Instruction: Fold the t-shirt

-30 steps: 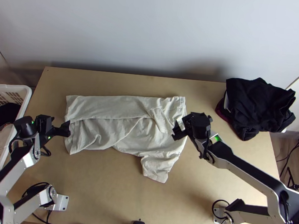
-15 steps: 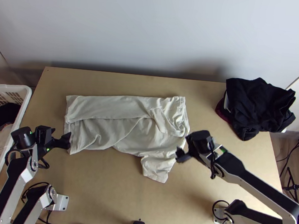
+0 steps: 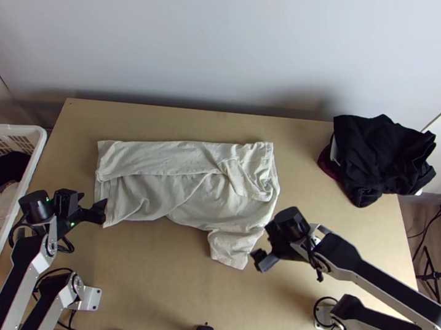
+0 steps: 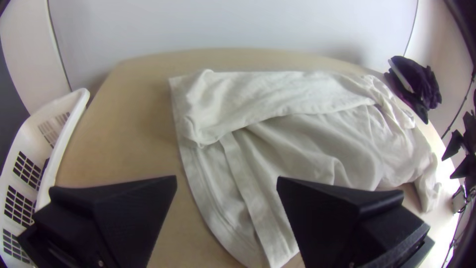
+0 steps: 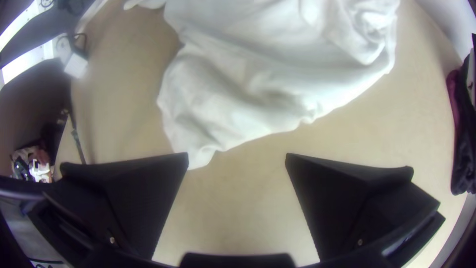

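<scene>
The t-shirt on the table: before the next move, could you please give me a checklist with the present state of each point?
1. Left end effector open, holding nothing: ok.
2. Right end effector open, holding nothing: ok.
3. T-shirt smooth: not ok, creases run across it.
4. Sleeve-like part tucked in: not ok, it sticks out towards the table's near edge.
5. Cloth under the strip folded over at the far side flat: cannot tell, it is covered.
6. Black clothes apart from the t-shirt: ok, they lie at the far right.
</scene>
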